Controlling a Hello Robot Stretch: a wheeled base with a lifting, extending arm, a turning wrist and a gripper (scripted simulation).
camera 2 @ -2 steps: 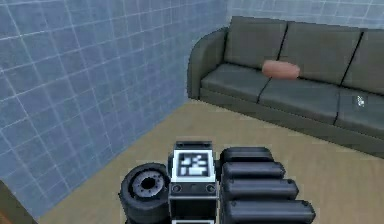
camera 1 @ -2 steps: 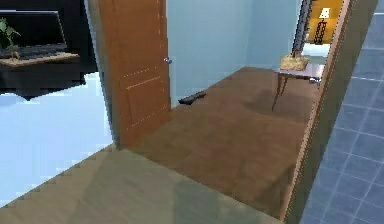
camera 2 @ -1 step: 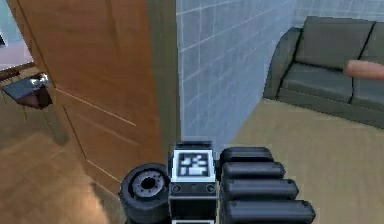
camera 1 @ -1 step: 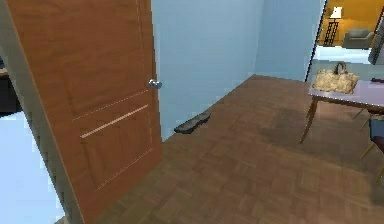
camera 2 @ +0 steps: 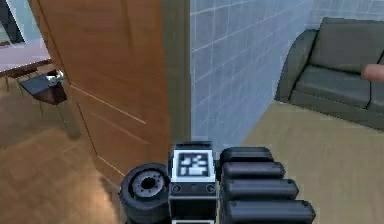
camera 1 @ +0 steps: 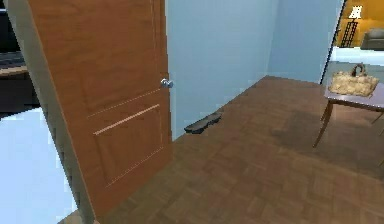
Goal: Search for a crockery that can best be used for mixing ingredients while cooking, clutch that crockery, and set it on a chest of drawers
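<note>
Beside the wooden door (camera 1: pixel 100 90), mid-search
arm (camera 2: pixel 260 190) tucked in, probably for driving; whether the gripper (camera 2: pixel 147 190) holds anything, I cannot tell

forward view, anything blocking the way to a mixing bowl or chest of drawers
Cannot tell for either. A wooden door stands close at the forward view's left; bare floor leads right to a table bearing a basket.

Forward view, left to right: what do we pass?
wooden door → knob at the door's right edge → dark flat thing on the floor at the foot of the blue wall → wooden table with a basket on it
</note>
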